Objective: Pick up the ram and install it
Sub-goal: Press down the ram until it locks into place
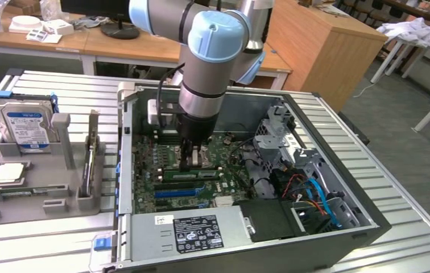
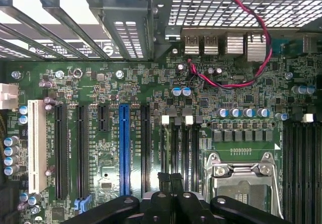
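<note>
Gripper (image 1: 194, 165): black fingers pressed together, nothing between them, low over the motherboard (image 1: 199, 170).
Ram (image 1: 192, 174): long thin green stick, seated flat in a slot directly under the fingertips.
Case (image 1: 367, 224): open dark metal box.

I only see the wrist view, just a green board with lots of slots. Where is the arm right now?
Observer: The arm reaches down into an open computer case, with the gripper low over the motherboard.
Operator: Is there stuff outside the case?
Observer: Yes. On the exterior view's left, a grey tray holds a hard drive standing upright.
Operator: Anything else in the tray?
Observer: A square silver processor chip lies flat, nearer the camera than the drive.
</note>
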